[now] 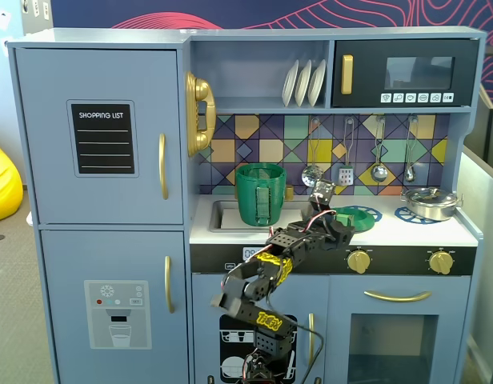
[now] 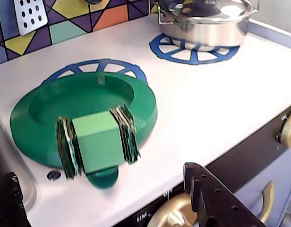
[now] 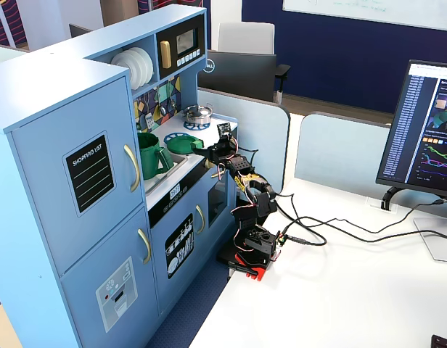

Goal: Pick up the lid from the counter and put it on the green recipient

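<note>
The lid [image 2: 84,118] is lying on the white counter [image 2: 221,104] of the toy kitchen, covering most of the left blue burner ring [image 2: 96,66] in the wrist view, its raised tab handle [image 2: 96,142] sitting at its near edge. In a fixed view the lid [image 1: 348,217] is resting to the right of the sink [image 1: 222,214] and just right of the gripper [image 1: 336,222].

The green recipient [image 1: 260,194] is standing upright at the sink, its lighter strap handle facing the viewer, well left of the lid. In a fixed view it [image 3: 149,155] is standing near the fridge door.

The silver pot [image 2: 207,21] is sitting on the right burner ring, far right, apart from the lid.

The arm is reaching up from its base on the white table [image 3: 368,290] toward the counter. In the wrist view the two dark fingers [image 2: 216,198] are hanging at the lower edge, spread wide apart and holding nothing, with the lid's handle lying between and beyond them, not touching either.
</note>
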{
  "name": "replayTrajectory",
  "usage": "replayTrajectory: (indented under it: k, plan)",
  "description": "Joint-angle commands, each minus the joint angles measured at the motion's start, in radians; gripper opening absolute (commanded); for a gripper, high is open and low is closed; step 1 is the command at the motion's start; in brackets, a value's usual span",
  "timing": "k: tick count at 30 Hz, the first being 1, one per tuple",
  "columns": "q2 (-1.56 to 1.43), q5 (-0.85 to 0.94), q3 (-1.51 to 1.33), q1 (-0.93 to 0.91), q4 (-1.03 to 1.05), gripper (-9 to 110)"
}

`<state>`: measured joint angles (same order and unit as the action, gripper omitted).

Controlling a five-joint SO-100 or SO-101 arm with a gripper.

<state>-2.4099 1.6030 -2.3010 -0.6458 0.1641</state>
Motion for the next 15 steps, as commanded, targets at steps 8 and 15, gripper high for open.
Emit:
replayTrajectory:
  k: [8, 15]
  plan:
    - [0.261, -0.011, 0.244, 0.04, -0.118, 38]
    - [0.373, -0.003, 0.337, 0.067, -0.12, 36]
